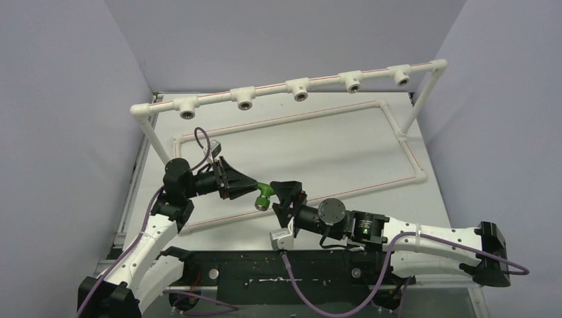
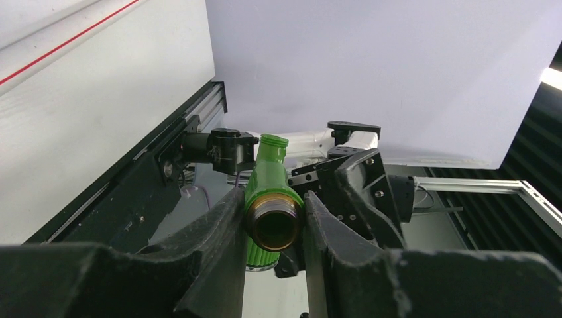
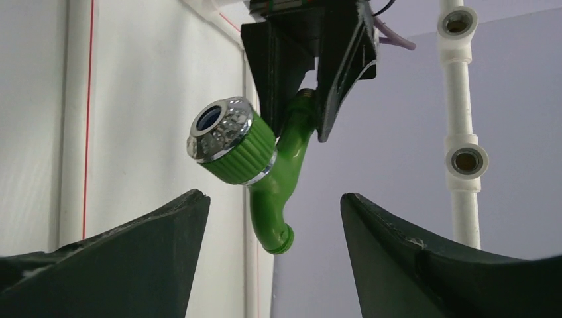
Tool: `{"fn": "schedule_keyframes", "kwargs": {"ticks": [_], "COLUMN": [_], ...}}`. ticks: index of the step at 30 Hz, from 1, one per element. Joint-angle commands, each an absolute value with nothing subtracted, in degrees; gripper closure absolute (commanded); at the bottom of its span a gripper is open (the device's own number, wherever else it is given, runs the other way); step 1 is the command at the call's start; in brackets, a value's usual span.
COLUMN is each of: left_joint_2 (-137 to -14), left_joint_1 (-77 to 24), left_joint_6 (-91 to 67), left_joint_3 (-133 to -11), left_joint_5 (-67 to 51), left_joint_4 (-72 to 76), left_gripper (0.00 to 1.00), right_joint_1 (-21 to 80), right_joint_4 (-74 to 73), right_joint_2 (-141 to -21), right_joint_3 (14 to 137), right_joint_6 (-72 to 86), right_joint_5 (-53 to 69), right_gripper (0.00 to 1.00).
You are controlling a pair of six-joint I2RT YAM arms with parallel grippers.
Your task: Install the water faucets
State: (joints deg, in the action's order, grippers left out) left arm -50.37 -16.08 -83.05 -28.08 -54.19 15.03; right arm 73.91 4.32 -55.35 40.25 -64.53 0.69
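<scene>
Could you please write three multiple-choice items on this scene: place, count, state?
1. Where is the small bright-green plastic tap? A) on the table B) in the left end effector C) in a fitting
2. How many white plastic tee fittings on the raised pipe? A) three B) five C) seven
3. The right end effector is: A) open B) shut on the tap C) shut on pipe
1 B, fingers clamp it; 2 B, five along it; 3 A, fingers apart, touching nothing.
</scene>
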Motion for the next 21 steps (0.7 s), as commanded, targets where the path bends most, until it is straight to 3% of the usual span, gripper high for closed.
{"fn": "schedule_keyframes", "kwargs": {"ticks": [1, 13, 18, 21], "left_joint_2": [-50.36, -50.18, -50.45, -50.46], "left_joint_1": [-16.43, -16.92, -17.16, -17.23], "left_joint_6": [-84.65, -87.38, -88.31, -88.5], "left_joint_3": [-31.09, -29.24, -28.92, -28.91], "left_joint_5": [-56.78, -57.6, -57.91, -58.06], "left_joint_4": [19.91, 24.24, 25.74, 26.13], "left_gripper": [1.0, 1.0, 1.0, 1.0], "right_joint_1": [75.8, 76.02, 75.91, 75.89], "right_joint_4": [11.92, 18.61, 19.37, 20.18], "right_joint_2": [-56.3, -59.12, -60.56, -61.05], "right_joint_3": [38.02, 36.9, 37.24, 37.39], "right_joint_6": [-75.36, -80.07, -79.35, -79.13], "right_joint_5": [-8.5, -10.45, -10.63, -11.35], "right_gripper": [0.28, 0.52, 0.68, 0.83]}}
